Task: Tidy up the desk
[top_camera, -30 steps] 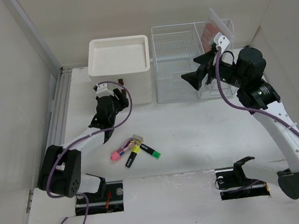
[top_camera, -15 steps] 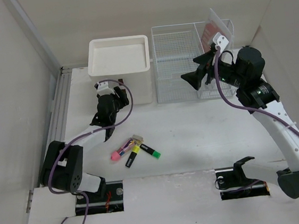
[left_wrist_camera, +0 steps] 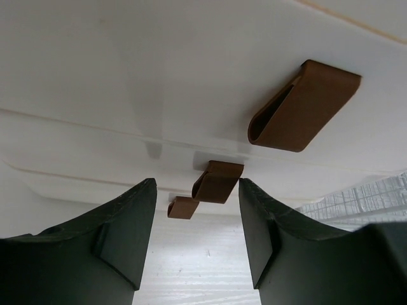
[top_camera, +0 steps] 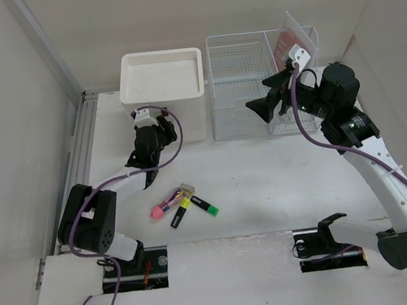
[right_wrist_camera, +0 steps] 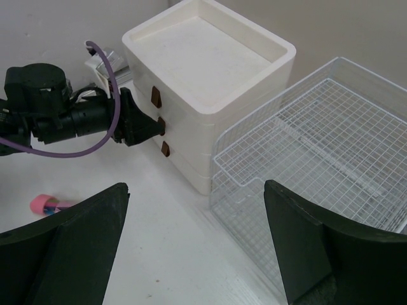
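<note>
The white desk (top_camera: 279,181) carries several highlighters (top_camera: 183,204) in pink, yellow and green near the front left. My left gripper (top_camera: 163,130) is open and empty, right at the front of the white drawer unit (top_camera: 163,91). In the left wrist view its fingers (left_wrist_camera: 121,238) flank the middle brown handle (left_wrist_camera: 218,181), with the top handle (left_wrist_camera: 304,105) above and the lowest one (left_wrist_camera: 183,207) below. My right gripper (top_camera: 269,98) is open and empty, held high in front of the wire-mesh rack (top_camera: 254,81).
Beige walls enclose the desk. A reddish packet (top_camera: 290,41) leans in the rack's right compartment. In the right wrist view the drawer unit (right_wrist_camera: 210,82), the rack (right_wrist_camera: 318,152), my left arm (right_wrist_camera: 70,117) and a pink highlighter (right_wrist_camera: 44,204) show.
My left gripper has moved a little forward toward the drawer unit's front. The right arm has not moved.
</note>
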Controlling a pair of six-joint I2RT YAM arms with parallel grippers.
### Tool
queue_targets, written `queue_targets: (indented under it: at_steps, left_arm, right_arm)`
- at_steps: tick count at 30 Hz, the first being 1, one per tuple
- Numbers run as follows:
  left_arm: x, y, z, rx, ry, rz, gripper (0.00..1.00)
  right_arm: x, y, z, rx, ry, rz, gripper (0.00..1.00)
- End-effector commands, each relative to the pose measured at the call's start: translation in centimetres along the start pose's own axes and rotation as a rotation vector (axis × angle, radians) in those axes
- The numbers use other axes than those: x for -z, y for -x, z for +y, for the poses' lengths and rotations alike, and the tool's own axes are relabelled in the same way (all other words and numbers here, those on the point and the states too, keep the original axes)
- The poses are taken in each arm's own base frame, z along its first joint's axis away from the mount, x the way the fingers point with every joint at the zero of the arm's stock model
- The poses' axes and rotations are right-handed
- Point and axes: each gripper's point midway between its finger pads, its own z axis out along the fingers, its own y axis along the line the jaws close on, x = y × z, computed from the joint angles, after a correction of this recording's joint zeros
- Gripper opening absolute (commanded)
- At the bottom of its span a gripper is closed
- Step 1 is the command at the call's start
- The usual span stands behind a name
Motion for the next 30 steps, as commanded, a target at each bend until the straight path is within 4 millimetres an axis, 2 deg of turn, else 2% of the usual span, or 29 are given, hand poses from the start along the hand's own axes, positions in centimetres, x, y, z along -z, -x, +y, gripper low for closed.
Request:
queue_targets:
  at_steps: [1,6,7,11,13,17,27,28,29,30]
  left_arm:
    - [-0.5,3.6,-2.6,0.024,-0.065,-0.097,0.51]
    - [-0.9,3.3,-2.5,0.021,-0.060,-0.087,0.50]
    - [-1.0,3.7,-2.7,0.023,-0.064,-0.095,0.48]
    - [-1.3,2.8,-2.6,0.028,-0.065,-0.074,0.45]
    - [-1.3,3.0,-3.2,0.028,-0.077,-0.078,0.44]
    - [-1.5,2.7,-3.1,0.026,-0.073,-0.070,0.40]
    - [-1.4,2.3,-2.9,0.024,-0.069,-0.062,0.10]
    - [-1.2,2.7,-3.0,0.026,-0.074,-0.072,0.06]
    - [-1.1,2.2,-2.8,0.024,-0.069,-0.062,0.04]
    - [-0.9,2.6,-2.9,0.026,-0.074,-0.072,0.01]
  right_arm:
    - [0.0,1.2,0.1,0.033,0.016,-0.047,0.92]
    - [0.0,1.2,0.1,0.033,0.016,-0.047,0.92]
    - [0.0,1.2,0.1,0.033,0.016,-0.047,0.92]
    - [0.0,1.2,0.1,0.033,0.016,-0.047,0.92]
    - [0.0,1.2,0.3,0.033,0.025,-0.047,0.92]
    - [0.0,1.2,0.3,0.033,0.025,-0.047,0.92]
    - [0.0,1.2,0.3,0.033,0.025,-0.047,0.92]
    - [0.0,1.2,0.3,0.033,0.025,-0.047,0.92]
    - [0.0,1.2,0.3,0.033,0.025,-0.047,0.92]
    - [0.0,1.2,0.3,0.033,0.025,-0.047,0.92]
